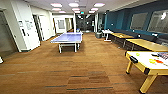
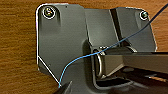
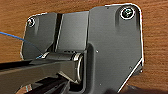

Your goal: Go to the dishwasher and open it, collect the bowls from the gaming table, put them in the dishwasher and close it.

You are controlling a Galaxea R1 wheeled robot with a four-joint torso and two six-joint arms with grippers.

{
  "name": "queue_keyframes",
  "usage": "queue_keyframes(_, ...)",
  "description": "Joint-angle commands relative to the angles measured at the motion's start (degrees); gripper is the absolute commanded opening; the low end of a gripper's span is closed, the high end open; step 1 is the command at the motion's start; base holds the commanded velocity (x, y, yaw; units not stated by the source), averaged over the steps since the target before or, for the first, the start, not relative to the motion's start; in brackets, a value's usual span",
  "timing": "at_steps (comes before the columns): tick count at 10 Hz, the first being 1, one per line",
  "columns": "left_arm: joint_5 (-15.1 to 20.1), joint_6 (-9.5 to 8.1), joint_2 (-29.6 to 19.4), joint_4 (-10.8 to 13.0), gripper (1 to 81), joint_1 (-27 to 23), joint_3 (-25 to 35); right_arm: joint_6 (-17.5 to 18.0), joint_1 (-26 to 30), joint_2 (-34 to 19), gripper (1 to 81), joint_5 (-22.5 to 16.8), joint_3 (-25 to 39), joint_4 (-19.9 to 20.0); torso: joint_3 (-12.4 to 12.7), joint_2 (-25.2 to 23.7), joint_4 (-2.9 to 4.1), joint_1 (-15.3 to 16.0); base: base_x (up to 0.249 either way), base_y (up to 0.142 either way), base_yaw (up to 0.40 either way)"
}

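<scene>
Left hand (image 2: 65, 88) barely discernible above floor (image 2: 17, 50); gaming table (image 1: 146, 65) cut off rightward.

you look down a long room with brown wood-pattern floor (image 1: 82, 67). at the right edge stands the gaming table (image 1: 143, 65), white top on light wooden legs, and on it lie two yellow-green bowls (image 1: 152, 61) beside an orange-red bowl (image 1: 159, 61). further ahead a blue table-tennis table (image 1: 68, 38) stands in the middle, and yellow-wood tables (image 1: 147, 44) line the teal wall (image 1: 117, 21).

Matt brown carpet floor (image 1: 82, 72), pale wooden gaming table (image 1: 143, 65) legs under its smooth white top.
</scene>
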Motion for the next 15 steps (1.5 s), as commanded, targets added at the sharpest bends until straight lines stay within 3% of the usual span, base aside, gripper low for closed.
queue_keyframes(1,2.98,0.55,0.08,0.32,81.1,-2.73,0.26,0.02,2.68,0.04,81.1,-2.69,-0.23,-0.14,0.00,0.00,0.00,0.00,0.000,0.000,0.000)
queue_keyframes(7,3.07,0.55,0.17,0.14,81.1,-2.65,0.26,0.02,2.60,0.04,81.1,-2.68,-0.23,-0.14,0.00,0.00,0.00,0.00,0.000,0.000,-0.066)
queue_keyframes(15,3.16,0.73,0.17,0.23,81.1,-2.73,0.26,0.02,2.68,0.04,81.1,-2.77,0.03,-0.14,0.00,0.00,0.00,0.00,0.000,0.000,-0.301)
